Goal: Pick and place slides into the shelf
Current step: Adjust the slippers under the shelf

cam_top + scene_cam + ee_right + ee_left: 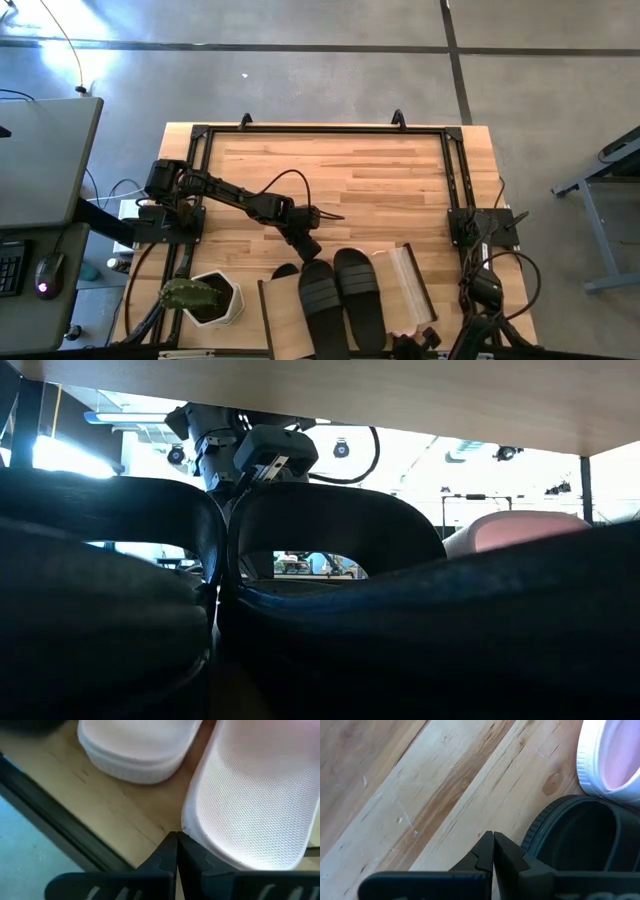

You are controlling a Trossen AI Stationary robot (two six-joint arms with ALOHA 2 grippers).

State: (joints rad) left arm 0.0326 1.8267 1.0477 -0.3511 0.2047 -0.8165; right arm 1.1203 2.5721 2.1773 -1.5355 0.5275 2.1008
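Pale butcher-block wood is making up the wide desk [380,170], framed by a black metal rail. At its near edge the low light-wood shelf [283,320] with upright side boards is standing just past the left tool [309,249], nearer the camera side. Two black open-toe slide sandals [340,300] are lying side by side on the shelf's top, their toe ends almost touching the left tool; a third dark toe is peeking out just beside it. In the low view the black straps are filling most of the picture, with a pink strap [515,530] showing behind them. The white hexagonal plant pot with a green cactus [205,297] is sitting to the outer side of the left tool, near the shelf's corner. The left tool's fingers [487,852] are pressing together, holding nothing, next to the ribbed rim of a black sandal. The right tool [176,847] is sitting by the shelf's near right corner, its tips likewise pinched closed and empty, right at the edge of a pink-and-white textured sandal [255,805], with a second pale sole [135,745] just beyond.
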